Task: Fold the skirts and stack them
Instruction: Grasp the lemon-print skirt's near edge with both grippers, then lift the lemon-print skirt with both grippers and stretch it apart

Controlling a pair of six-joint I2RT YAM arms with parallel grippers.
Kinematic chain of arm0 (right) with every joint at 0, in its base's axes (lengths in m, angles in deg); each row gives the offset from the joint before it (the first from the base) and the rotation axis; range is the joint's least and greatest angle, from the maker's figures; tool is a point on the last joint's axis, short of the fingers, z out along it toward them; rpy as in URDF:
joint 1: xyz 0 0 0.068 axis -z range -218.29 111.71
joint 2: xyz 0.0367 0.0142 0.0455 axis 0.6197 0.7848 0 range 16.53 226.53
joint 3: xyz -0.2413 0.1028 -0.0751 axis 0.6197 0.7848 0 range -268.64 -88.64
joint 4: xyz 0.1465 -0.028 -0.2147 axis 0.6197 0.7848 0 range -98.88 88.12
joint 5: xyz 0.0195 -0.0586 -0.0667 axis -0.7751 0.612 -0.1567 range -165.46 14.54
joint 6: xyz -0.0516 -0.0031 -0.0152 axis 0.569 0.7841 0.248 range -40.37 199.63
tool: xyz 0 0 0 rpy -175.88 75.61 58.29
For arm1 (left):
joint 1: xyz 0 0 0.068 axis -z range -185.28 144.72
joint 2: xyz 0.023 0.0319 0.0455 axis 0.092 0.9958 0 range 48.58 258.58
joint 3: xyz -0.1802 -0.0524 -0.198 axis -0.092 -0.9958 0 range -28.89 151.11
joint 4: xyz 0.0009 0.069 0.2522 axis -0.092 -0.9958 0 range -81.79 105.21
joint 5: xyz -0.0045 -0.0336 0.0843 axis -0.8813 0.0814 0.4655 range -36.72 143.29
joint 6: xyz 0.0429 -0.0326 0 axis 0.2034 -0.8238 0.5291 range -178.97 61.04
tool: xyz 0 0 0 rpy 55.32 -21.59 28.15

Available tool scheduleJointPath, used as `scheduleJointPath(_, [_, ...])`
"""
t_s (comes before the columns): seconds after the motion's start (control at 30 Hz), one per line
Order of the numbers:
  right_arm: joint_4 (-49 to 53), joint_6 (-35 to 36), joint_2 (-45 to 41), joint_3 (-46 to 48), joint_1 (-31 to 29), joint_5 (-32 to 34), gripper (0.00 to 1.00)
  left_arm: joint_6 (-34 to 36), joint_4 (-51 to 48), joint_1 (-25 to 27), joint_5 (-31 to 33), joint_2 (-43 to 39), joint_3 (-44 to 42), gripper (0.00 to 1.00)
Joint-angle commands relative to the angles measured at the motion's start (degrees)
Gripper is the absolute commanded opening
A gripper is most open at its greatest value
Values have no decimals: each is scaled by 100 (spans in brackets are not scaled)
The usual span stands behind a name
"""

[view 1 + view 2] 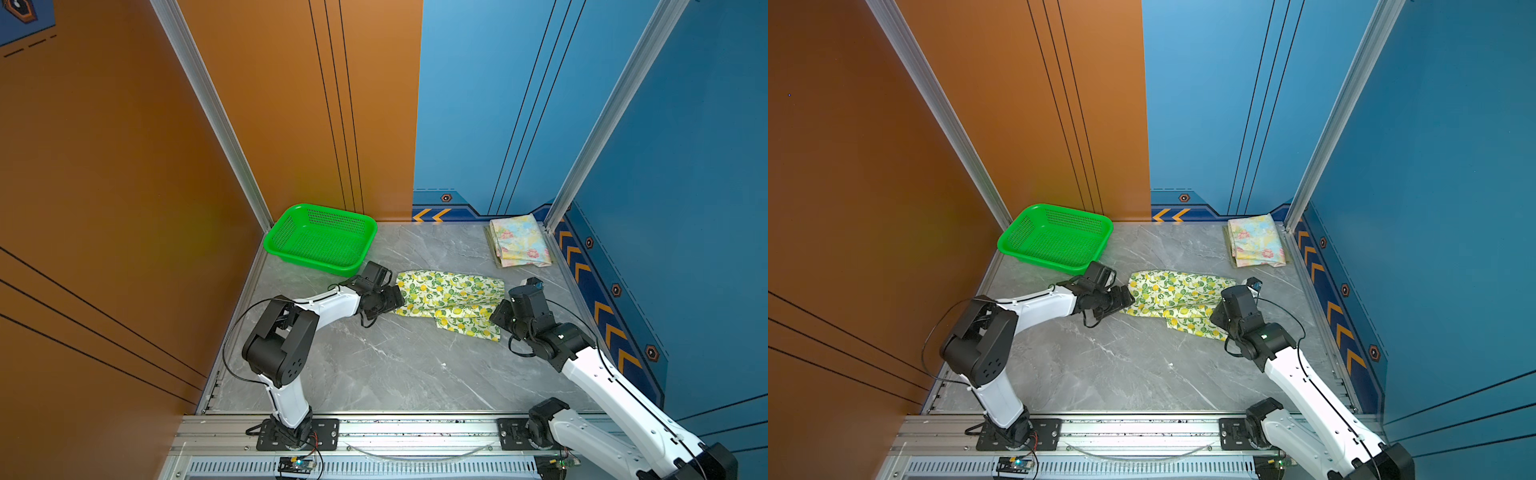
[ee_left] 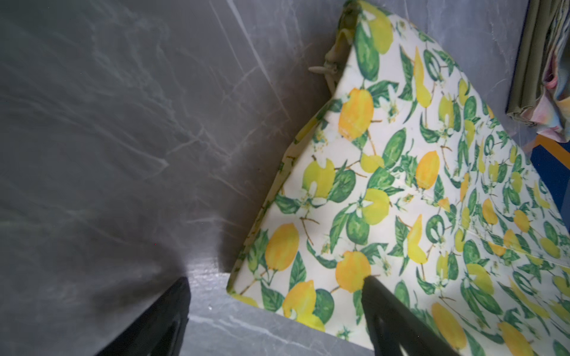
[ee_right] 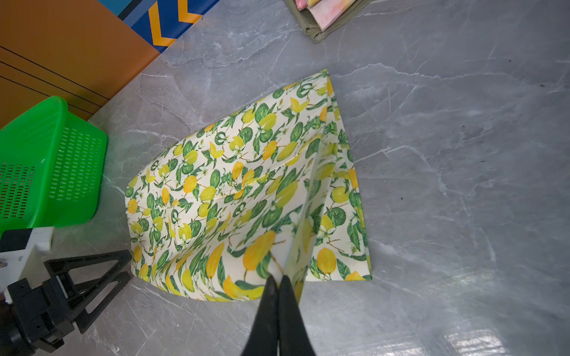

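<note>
At wrist level only, right tool [image 3: 279, 280] pinches lemon skirt [image 3: 231, 191], left tool [image 2: 276, 279] gapes.

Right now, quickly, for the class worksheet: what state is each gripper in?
Left gripper: open, straddling a corner of the lemon skirt.
Right gripper: shut on the lemon skirt.

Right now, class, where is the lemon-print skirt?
In both top views the lemon-print skirt lies mid-table, between the open left gripper and the right gripper shut on its edge, in front of the green basket and the folded floral skirt.
</note>
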Motion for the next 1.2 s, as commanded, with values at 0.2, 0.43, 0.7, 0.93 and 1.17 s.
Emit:
scheduleJointPath(0.2, [172,174,-118,-218,199,-178,0,246,-338,306,263,375,148,69])
scheduleJointPath(0.43, [188,235,-149,-337,294,-251,0,202,-261,580,478,655,331,34])
scheduleJointPath(0.7, [453,592,-149,-907,373,-219,0,669,-1227,470,990,-181,1096,0])
scheduleJointPath(0.93, [856,1011,-298,-2030,434,-160,0,1156,-2385,347,1406,-1502,2159,0])
scheduleJointPath(1.17, [1520,1437,-178,-3671,448,-319,0,1409,-3380,353,1654,-2548,3145,0])
